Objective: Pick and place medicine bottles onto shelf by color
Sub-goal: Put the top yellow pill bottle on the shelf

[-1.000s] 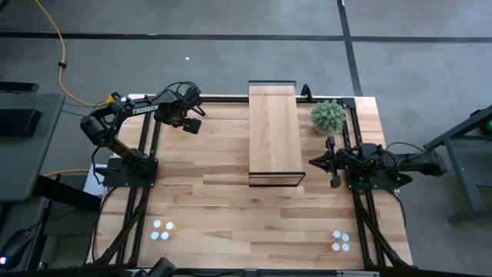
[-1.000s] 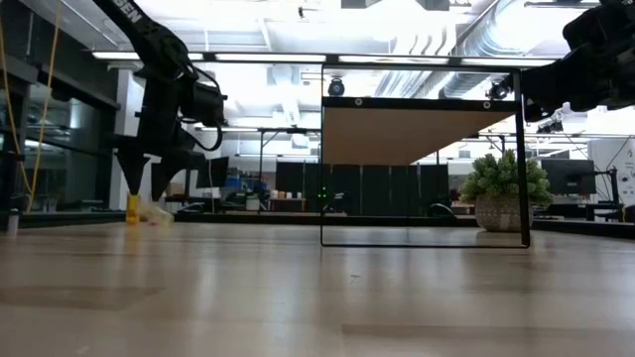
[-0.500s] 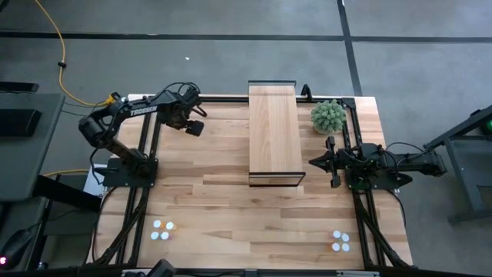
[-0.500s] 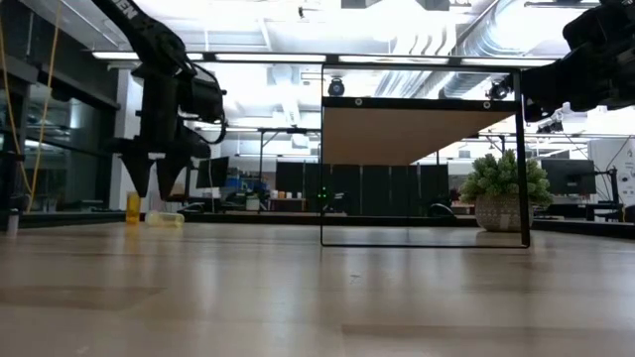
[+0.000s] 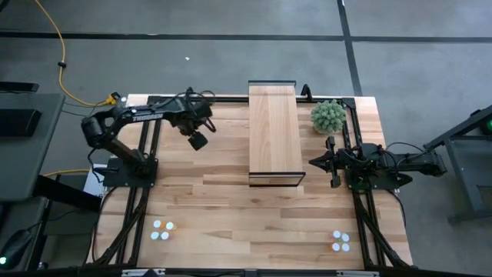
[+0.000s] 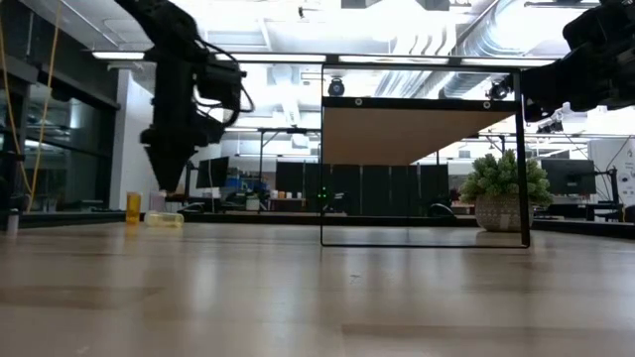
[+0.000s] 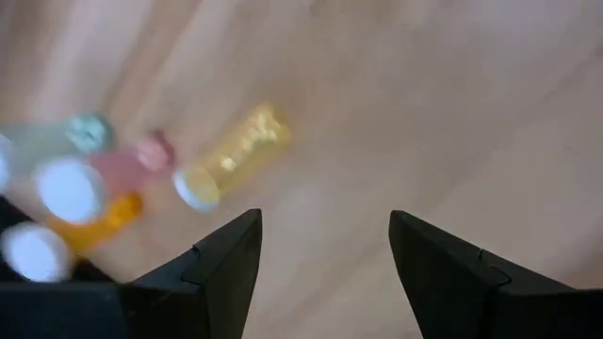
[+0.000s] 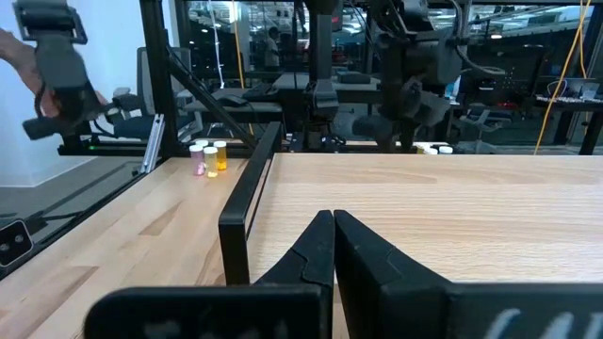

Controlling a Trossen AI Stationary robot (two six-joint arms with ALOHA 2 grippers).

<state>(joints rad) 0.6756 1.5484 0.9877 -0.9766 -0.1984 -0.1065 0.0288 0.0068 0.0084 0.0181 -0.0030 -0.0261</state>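
Bottles [image 7: 113, 188], blurred, cluster beside a fallen yellow bottle [image 7: 231, 155].

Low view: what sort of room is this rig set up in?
Probably an open robotics lab or workshop. Behind the wooden table run exposed ceiling ducts with strip lights, and rows of benches with monitors fill the background. The right wrist view shows more dark metal framing and workstations beyond the table.

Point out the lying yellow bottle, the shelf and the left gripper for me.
Lying yellow medicine bottle with white cap [image 7: 236, 155], left wrist view, mid-body.
Light-wood shelf with dark frame [image 5: 274, 131], high view, top board.
Left gripper [image 7: 322, 247], left wrist view, between open fingertips.
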